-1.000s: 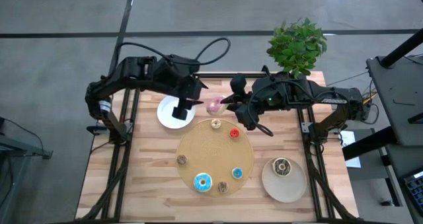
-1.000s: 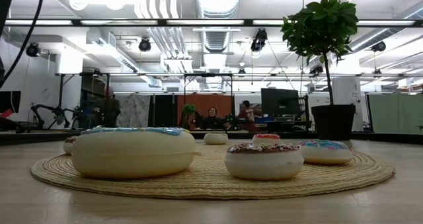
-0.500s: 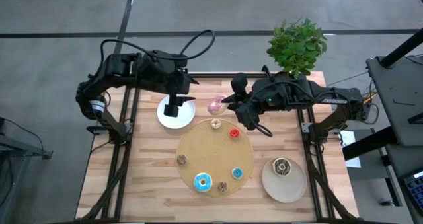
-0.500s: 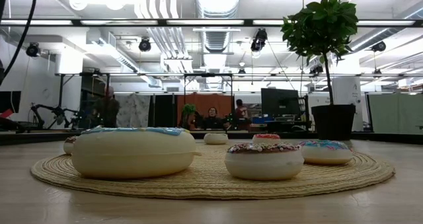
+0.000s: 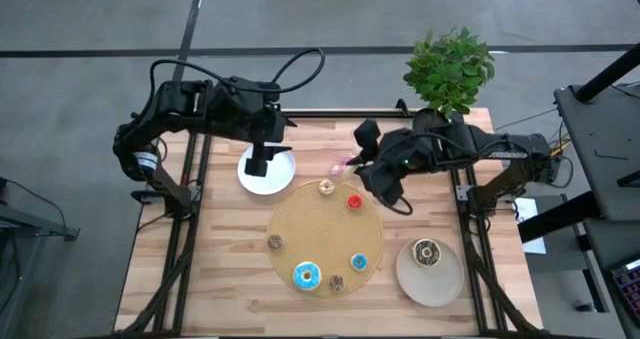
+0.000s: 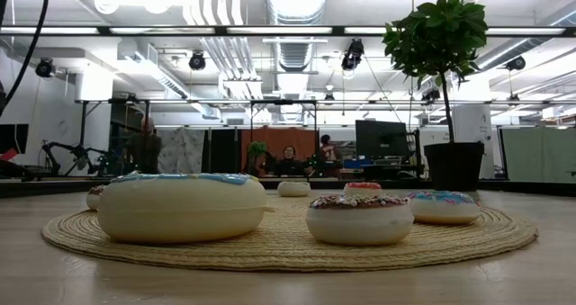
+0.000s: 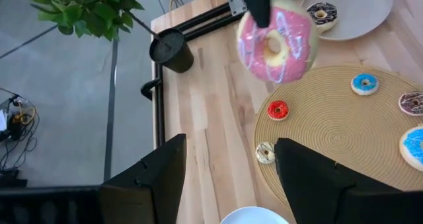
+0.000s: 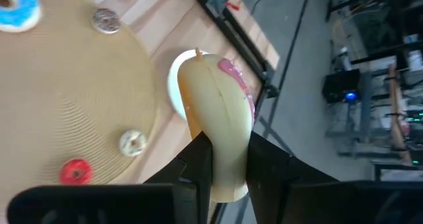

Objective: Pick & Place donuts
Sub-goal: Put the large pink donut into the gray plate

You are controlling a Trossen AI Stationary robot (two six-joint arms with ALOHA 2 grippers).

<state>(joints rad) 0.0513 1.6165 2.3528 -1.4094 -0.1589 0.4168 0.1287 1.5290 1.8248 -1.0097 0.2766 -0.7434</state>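
Note:
A pink iced donut (image 7: 276,44) hangs in the air over the table's far middle, with my right gripper (image 5: 350,164) shut on it. My left gripper (image 5: 265,164) stands open above the white plate (image 5: 284,179) at the far left, with nothing between its fingers. On the round tan board (image 5: 325,229) lie a tan donut (image 5: 326,187), a red one (image 5: 354,201), a brown one (image 5: 275,241), a large blue one (image 5: 307,275), a small blue one (image 5: 359,262) and another brown one (image 5: 337,282). A chocolate donut (image 5: 427,251) lies on the beige plate (image 5: 440,284). My right gripper pinches the pink donut's ring near its rim (image 8: 221,151) between its two fingers, one on the iced face and one on the plain underside. The fingers slant down from the table's right side. The donut stands on edge, lifted clear of the table.
A potted plant (image 5: 450,67) stands at the table's far right corner. Bare wood lies between the white plate and the board and along the table's left side. In the low view the room behind holds people and desks.
My left gripper has drawn back a little toward the table's left edge, staying open above the white plate. My right gripper has turned a little, and the pink donut with it, still clear of the table.

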